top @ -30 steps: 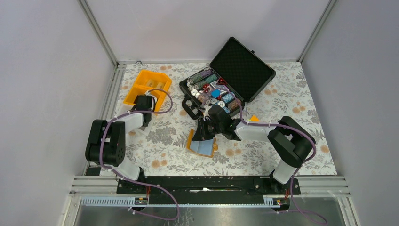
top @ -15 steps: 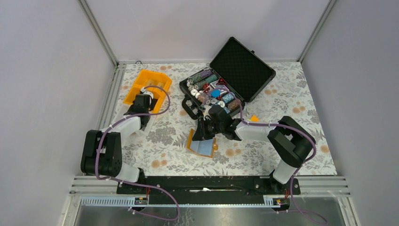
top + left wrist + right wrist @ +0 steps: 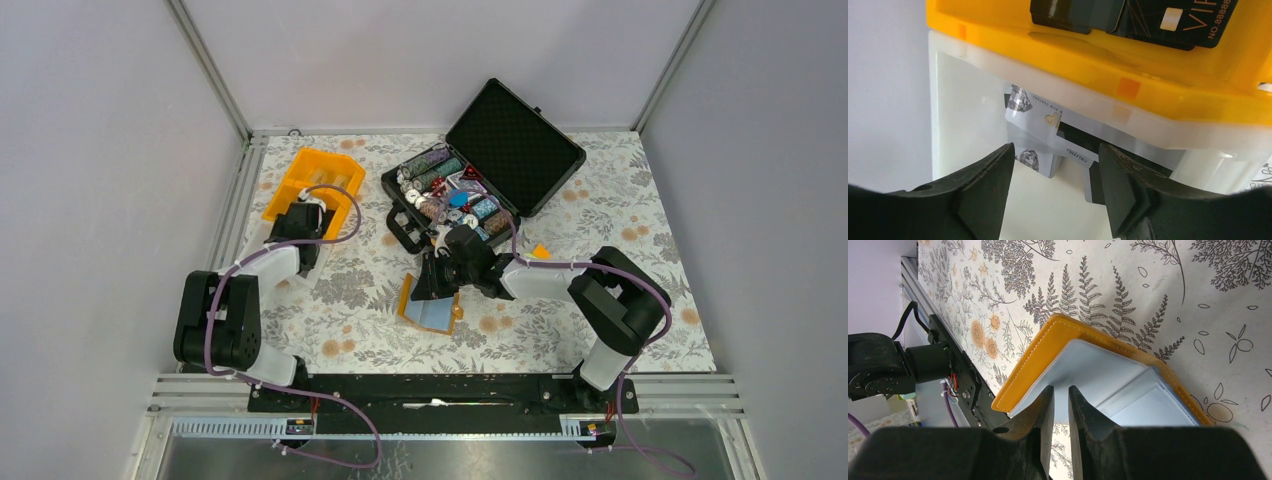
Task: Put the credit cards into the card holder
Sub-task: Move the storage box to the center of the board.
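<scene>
Thin silver-grey plastic credit cards, VIP print, lie overlapped in a translucent white tray against the wall of the yellow-orange plastic bin. They sit just ahead of the left gripper, roughly between its fingertips. A black gold-lettered card lies up in the bin. Left jaws are spread wide, holding nothing; can't tell if the right fingertip touches a card.

Small orange folding card holder, pale blue lining, stands part-open in a V on the fern-print tablecloth, mid-table near the open black chip case. Right gripper: fingers nearly pressed together, with an empty gap between them, in front of the blue inner leaf.
</scene>
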